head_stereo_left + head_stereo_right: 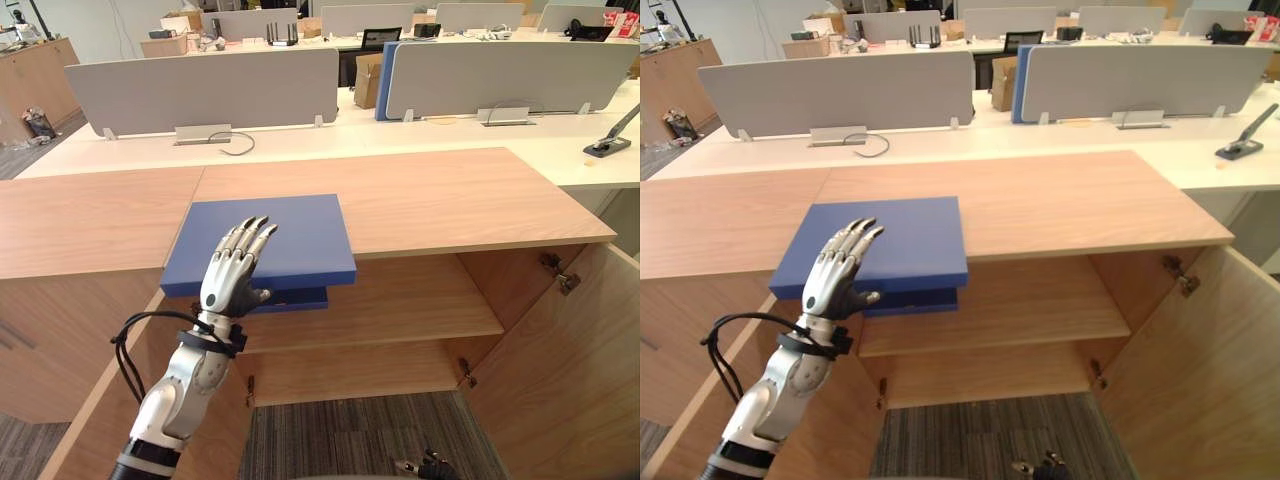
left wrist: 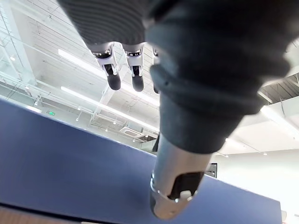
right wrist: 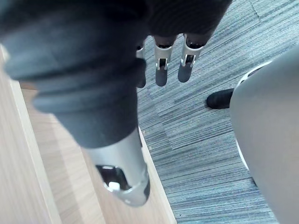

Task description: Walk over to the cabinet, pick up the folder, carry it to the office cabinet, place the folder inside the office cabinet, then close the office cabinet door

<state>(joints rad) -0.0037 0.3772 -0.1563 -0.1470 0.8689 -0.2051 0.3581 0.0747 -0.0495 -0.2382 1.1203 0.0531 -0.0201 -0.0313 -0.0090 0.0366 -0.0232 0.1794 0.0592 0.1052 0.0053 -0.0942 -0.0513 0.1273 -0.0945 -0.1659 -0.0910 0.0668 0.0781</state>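
Folder (image 1: 285, 235) overhangs the cabinet's (image 1: 450, 200) front edge
Left robot hand (image 1: 228, 280) straight-fingered over it; right robot hand (image 3: 161, 70) relaxed, empty.

The blue folder (image 1: 290, 235) is showing a smooth, matt cover; the cabinet (image 1: 450, 195) is looking like satin wood-grain laminate; the left hand (image 1: 226, 282) is gleaming like silvery metal; the grey carpet (image 1: 350, 430) is looking coarse and ribbed

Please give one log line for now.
folder on cabinet top | left hand open over it | right hand open, low | doors open
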